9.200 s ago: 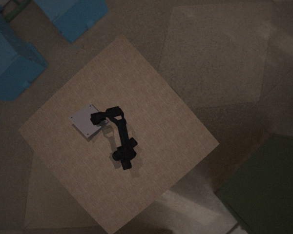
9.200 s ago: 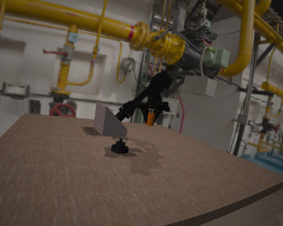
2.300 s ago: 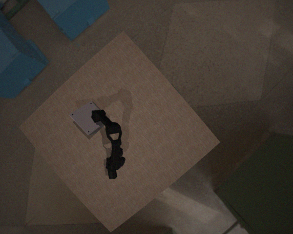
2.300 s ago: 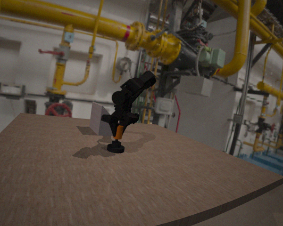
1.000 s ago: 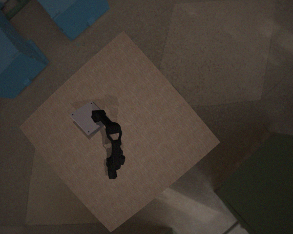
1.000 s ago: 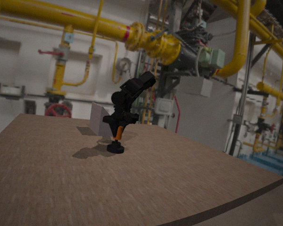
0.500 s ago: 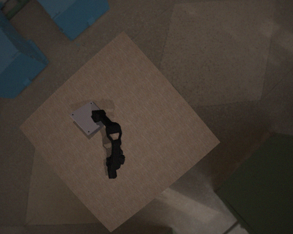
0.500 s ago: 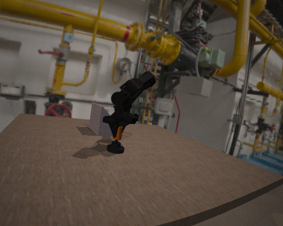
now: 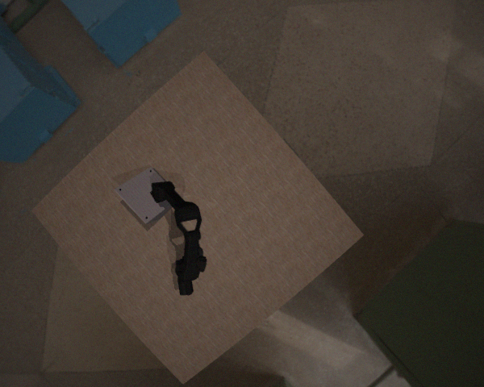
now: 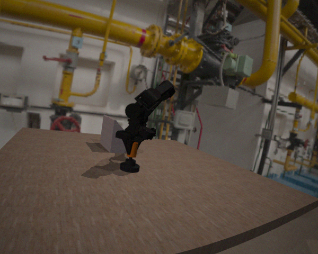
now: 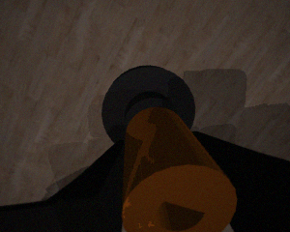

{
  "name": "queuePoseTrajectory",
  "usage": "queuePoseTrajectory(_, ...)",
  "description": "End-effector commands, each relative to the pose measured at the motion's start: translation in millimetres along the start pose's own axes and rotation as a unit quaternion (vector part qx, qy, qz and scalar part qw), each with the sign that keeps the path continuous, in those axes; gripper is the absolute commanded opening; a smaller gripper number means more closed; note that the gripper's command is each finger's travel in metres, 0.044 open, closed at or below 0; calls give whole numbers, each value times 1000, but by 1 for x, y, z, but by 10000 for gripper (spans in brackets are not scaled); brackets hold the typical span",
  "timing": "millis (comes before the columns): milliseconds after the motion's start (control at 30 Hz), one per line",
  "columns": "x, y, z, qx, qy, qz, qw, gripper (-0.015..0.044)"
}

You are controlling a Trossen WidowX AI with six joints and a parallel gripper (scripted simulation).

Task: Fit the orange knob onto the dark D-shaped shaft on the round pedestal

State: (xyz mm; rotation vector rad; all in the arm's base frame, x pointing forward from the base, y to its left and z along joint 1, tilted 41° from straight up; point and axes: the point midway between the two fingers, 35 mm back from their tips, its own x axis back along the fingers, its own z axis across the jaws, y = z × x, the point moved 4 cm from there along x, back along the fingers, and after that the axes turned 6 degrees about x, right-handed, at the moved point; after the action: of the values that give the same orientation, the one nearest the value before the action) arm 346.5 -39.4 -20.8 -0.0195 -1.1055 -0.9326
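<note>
The orange knob (image 10: 132, 149) (image 11: 179, 145) is a tall cylinder, roughly upright above the round dark pedestal (image 10: 129, 168) (image 11: 130, 79). A short piece of the dark shaft (image 10: 130, 158) shows between the knob's lower end and the pedestal, so the knob is not down on it. Whether the shaft's tip is inside the hole cannot be told. My gripper (image 10: 131, 152) (image 11: 158, 142) is shut on the knob, with a dark finger on either side in the wrist view. The knob's top face shows a dark recess. The arm hides knob and pedestal in the top view.
A pale slab (image 9: 135, 193) (image 10: 107, 135) with small dark dots at its corners stands on the wooden table (image 9: 242, 200) (image 10: 167, 202), beside one end of the arm in the top view and behind the arm in the exterior view.
</note>
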Motion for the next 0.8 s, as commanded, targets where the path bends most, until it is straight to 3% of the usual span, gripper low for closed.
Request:
queuePoseTrajectory(0,3,0,-1,1,-1,-1,1000,0)
queuePoseTrajectory(367,6,1,-4,106,-1,-1,994,0)
queuePoseTrajectory(767,-1,2,-3,106,-1,-1,994,0)
